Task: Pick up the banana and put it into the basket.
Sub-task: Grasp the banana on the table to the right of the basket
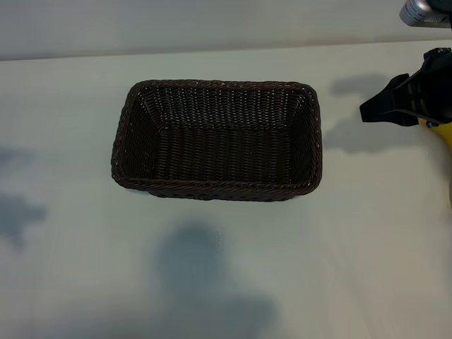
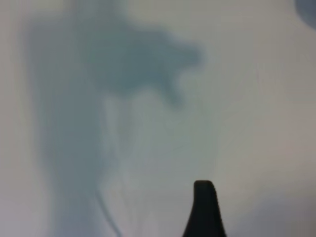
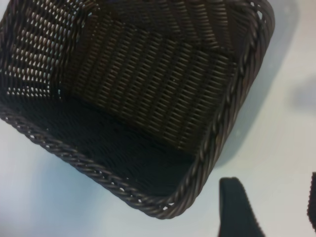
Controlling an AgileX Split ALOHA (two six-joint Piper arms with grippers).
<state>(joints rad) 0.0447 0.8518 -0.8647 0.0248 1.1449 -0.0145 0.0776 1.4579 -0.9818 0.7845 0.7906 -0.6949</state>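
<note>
White tabletop (image 1: 233,282), empty basket (image 1: 219,187), banana (image 1: 443,138) off at the right edge.

Nothing lies inside the basket, so the putting-in is all left to do. The right gripper (image 1: 402,102) hangs over the table well to the right of the basket, and a sliver of yellow shows directly under its black fingers; that is the banana, mostly cut off by the edge of the exterior view. The jaws stand about half open, which would suit a grip on the fruit, though I cannot be sure they actually hold it, since the contact is hidden. The carry to the basket and the release remain. Only one dark fingertip (image 2: 204,210) of the left gripper shows, over bare table, its jaws spread wide and holding nothing.
</note>
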